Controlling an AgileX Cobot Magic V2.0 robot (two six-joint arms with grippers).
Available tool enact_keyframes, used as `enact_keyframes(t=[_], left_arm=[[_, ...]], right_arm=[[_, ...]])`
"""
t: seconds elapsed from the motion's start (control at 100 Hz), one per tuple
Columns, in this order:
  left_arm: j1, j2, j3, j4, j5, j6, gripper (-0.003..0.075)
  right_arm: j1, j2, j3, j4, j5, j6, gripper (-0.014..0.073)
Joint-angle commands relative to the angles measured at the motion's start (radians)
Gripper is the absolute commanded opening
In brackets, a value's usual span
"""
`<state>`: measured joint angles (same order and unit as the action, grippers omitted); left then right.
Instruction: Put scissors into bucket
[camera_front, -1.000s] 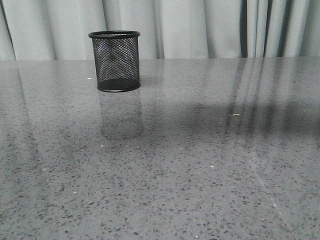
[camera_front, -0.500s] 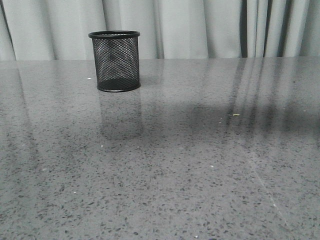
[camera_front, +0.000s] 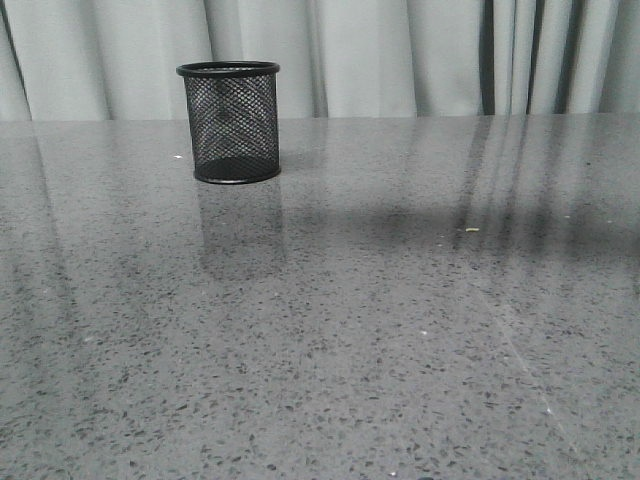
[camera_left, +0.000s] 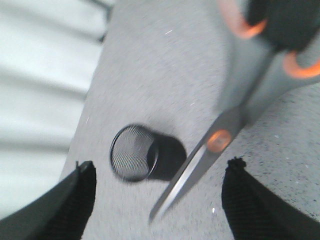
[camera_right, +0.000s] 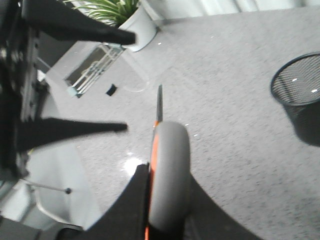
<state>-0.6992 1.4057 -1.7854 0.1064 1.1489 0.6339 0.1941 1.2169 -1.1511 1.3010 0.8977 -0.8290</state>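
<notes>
The bucket (camera_front: 229, 125), a black wire-mesh cup, stands upright left of centre on the table. It also shows in the left wrist view (camera_left: 134, 159) and the right wrist view (camera_right: 300, 85). My right gripper (camera_right: 167, 176) is shut on the grey and orange handle of the scissors (camera_right: 167, 160), blades pointing away from it. In the left wrist view the scissors (camera_left: 220, 141) hang in the air, blurred, their tip beside the bucket. My left gripper (camera_left: 160, 167) is open and empty, high above the bucket. Neither gripper shows in the front view.
The table (camera_front: 400, 330) is grey speckled stone, with pale curtains behind it. A potted plant (camera_right: 125, 15) and a metal frame (camera_right: 92, 67) stand at the far end of the table in the right wrist view. The left arm's fingers (camera_right: 80, 26) reach in there.
In the front view the dark shadow band on the table has shifted slightly. The bucket has not moved.
</notes>
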Motion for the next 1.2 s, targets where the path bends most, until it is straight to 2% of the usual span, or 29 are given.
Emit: enact_keyframes(t=[0.0,0.11,0.25,0.4,0.54,0.68,0.88,0.98,1.11,1.19], left_arm=[[0.076,-0.057,-0.032,0.007,-0.056,-0.155,0.0495],[0.195,-0.086,-0.032,-0.075,-0.037,-0.199,0.0495],[0.369,-0.115,-0.032,-0.238,0.008,-0.199,0.0495],[0.526,-0.134,-0.032,-0.355,0.064,-0.197,0.0495],[0.618,-0.143,-0.032,-0.427,0.106,-0.187,0.0495],[0.638,-0.147,-0.032,-0.461,0.114,-0.17,0.0495],[0.638,-0.147,-0.032,-0.504,0.113,-0.148,0.0495],[0.638,-0.147,-0.032,-0.504,0.113,-0.146,0.0495],[0.638,-0.147,-0.032,-0.506,0.113,-0.146,0.0495],[0.638,-0.147,-0.032,-0.506,0.113,-0.146,0.0495]], right_arm=[[0.0,-0.019,-0.07,-0.003,-0.043,-0.018,-0.0072],[0.0,-0.019,-0.126,-0.092,-0.072,-0.005,-0.0041],[0.0,0.019,-0.228,-0.245,-0.081,0.103,-0.0043],[0.0,0.115,-0.389,-0.372,-0.004,0.204,-0.0043],[0.002,0.231,-0.578,-0.5,0.094,0.313,-0.0043],[0.015,0.36,-0.768,-0.642,0.21,0.424,-0.0043],[0.1,0.516,-1.022,-0.8,0.344,0.536,-0.0043],[0.159,0.564,-1.079,-0.909,0.348,0.572,-0.0043],[0.221,0.612,-1.1,-0.964,0.346,0.572,-0.0043],[0.25,0.633,-1.114,-1.041,0.349,0.593,-0.0043]])
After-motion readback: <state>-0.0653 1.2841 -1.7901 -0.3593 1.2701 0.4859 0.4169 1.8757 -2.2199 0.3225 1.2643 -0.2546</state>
